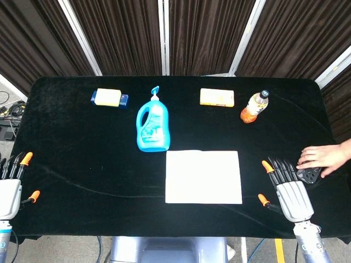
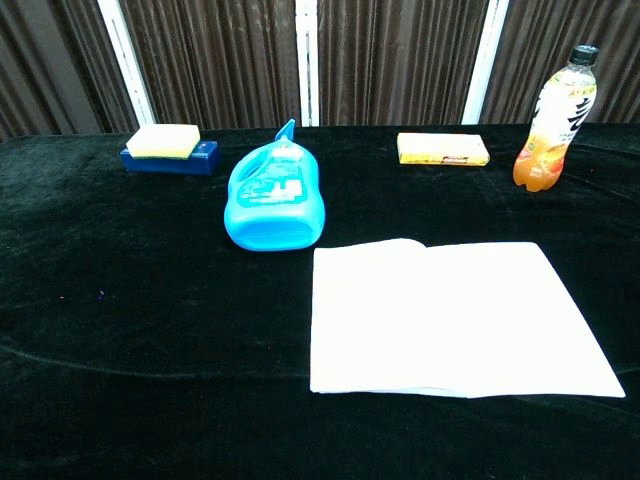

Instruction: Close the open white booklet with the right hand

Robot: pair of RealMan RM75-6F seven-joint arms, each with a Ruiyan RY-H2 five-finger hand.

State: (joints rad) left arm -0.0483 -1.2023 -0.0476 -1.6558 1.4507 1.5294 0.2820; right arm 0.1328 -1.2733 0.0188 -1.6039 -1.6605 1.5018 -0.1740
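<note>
The white booklet [image 1: 203, 176] lies open and flat on the black table, near the front edge and a little right of centre; the chest view shows its two blank pages [image 2: 450, 315] meeting at a fold. My right hand [image 1: 288, 186] hovers at the front right, a short way right of the booklet, fingers spread and holding nothing. My left hand [image 1: 11, 183] hovers at the far front left edge, also spread and empty. Neither hand appears in the chest view.
A blue detergent bottle [image 1: 153, 123] lies just behind the booklet's left corner. Behind are a yellow sponge on a blue base [image 1: 109, 98], a yellow box [image 1: 216, 97] and an orange drink bottle [image 1: 254, 107]. A person's hand [image 1: 324, 158] rests on a small dark object [image 1: 311, 175] beside my right hand.
</note>
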